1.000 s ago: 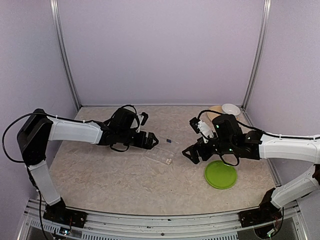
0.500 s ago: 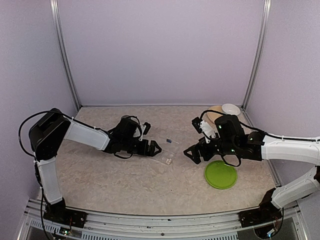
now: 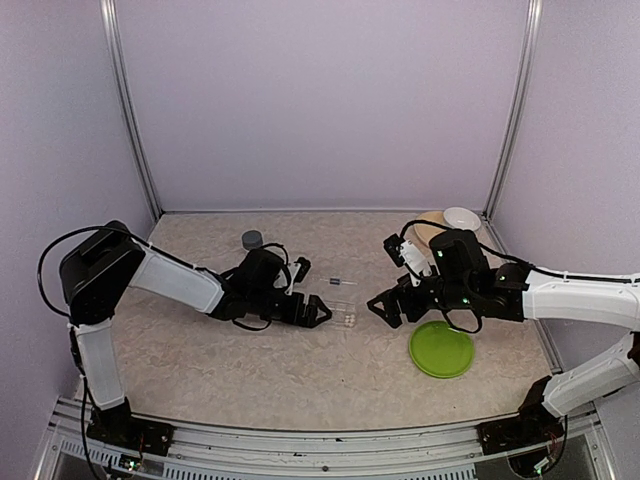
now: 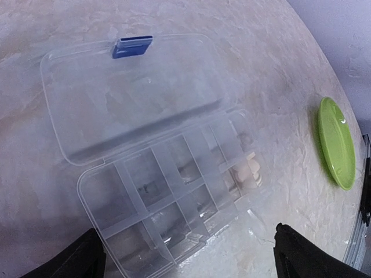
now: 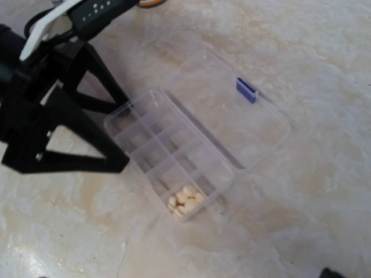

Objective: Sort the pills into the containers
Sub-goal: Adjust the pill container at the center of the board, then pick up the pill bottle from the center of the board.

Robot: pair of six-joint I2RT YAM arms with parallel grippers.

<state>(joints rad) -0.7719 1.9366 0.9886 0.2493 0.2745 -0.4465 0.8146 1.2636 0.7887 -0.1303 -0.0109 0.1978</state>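
Note:
The clear pill box (image 4: 168,197) lies flat with its lid (image 4: 133,98) swung open and a blue latch (image 4: 132,46) at the lid's far edge. Several pale pills (image 4: 246,174) sit together in one end compartment (image 5: 184,201); the other containers look empty. My left gripper (image 3: 322,312) is open at the box's left end, its black fingertips (image 4: 81,258) spread to either side of the box's near corner and not closed on it. My right gripper (image 3: 380,310) hovers open just right of the box (image 3: 345,312), holding nothing.
A round green plate (image 3: 441,348) lies right of the box, under my right arm. A white bowl (image 3: 461,217) and a tan object (image 3: 430,228) stand at the back right corner. A small grey cap (image 3: 252,240) sits behind my left arm.
My left arm has swung right and nearer, bringing its open gripper up to the box's left end and uncovering the grey cap. The right arm has barely moved.

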